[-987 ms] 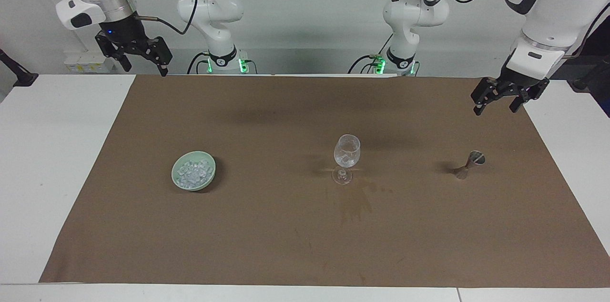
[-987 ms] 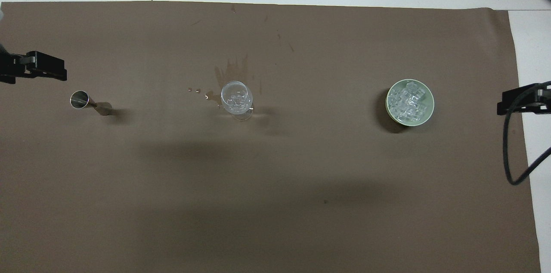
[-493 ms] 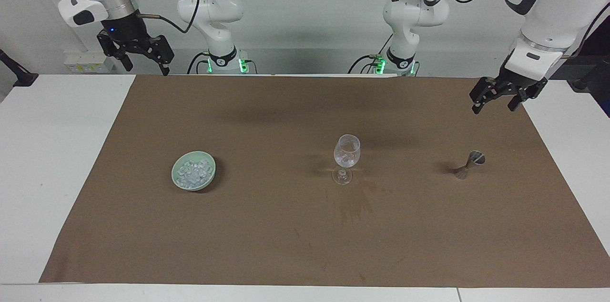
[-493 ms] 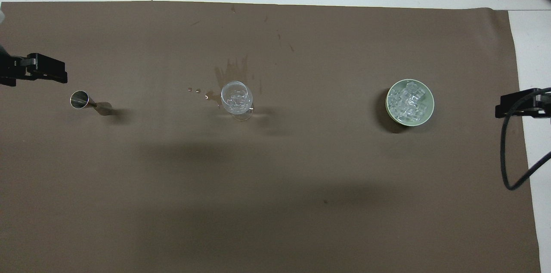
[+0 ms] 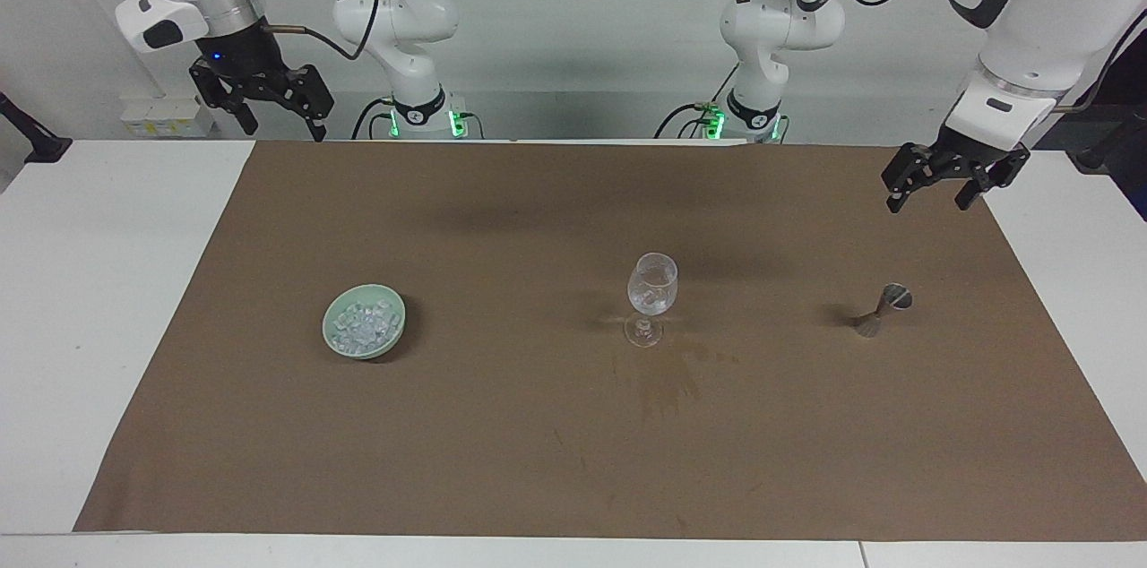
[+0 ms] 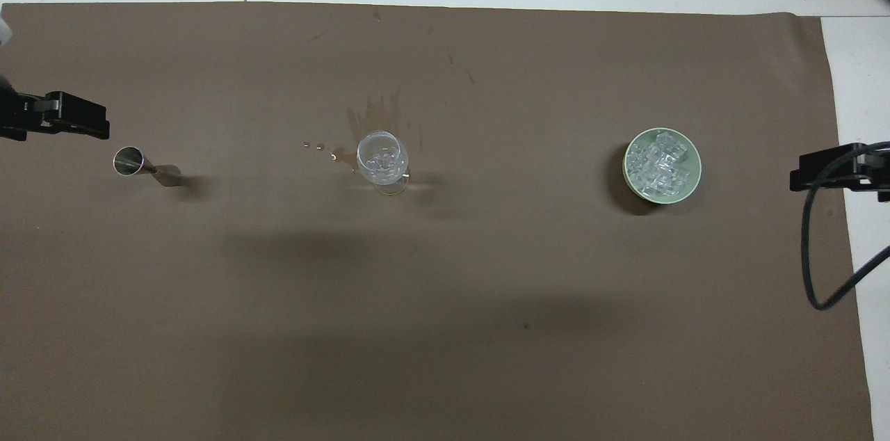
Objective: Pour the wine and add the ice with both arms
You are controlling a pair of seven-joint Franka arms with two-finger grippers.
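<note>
No brand, label or writing can be read on anything here.

Going across the facing view from the right arm's end of the bench (image 5: 107, 299): the right gripper (image 5: 277, 115) hangs in the air over the robots' edge of the brown mat (image 5: 538, 460), its two fingers spread apart and holding nothing. Farther from the robots than that edge, the pale green bowl (image 5: 397, 332) sits on the mat with the ice (image 5: 362, 325), a heap of small clear-whitish cubes, inside it; bowl and right gripper are well apart.

Near the middle of the mat stands the stemmed glass (image 5: 652, 296), upright and clear, with a few pale bits showing in its bowl. A darker stain (image 5: 668, 380) marks the mat just beside its foot, on the side farther from the robots.

Toward the left arm's end stands the jigger (image 5: 883, 309), a small silvery hourglass-shaped metal cup, shorter than the glass and upright, its open mouth bright in the overhead view; any liquid in it cannot be made out. The left gripper (image 5: 932, 190) hovers over the mat near its corner at that end, fingers apart and empty, clear of the jigger.
</note>
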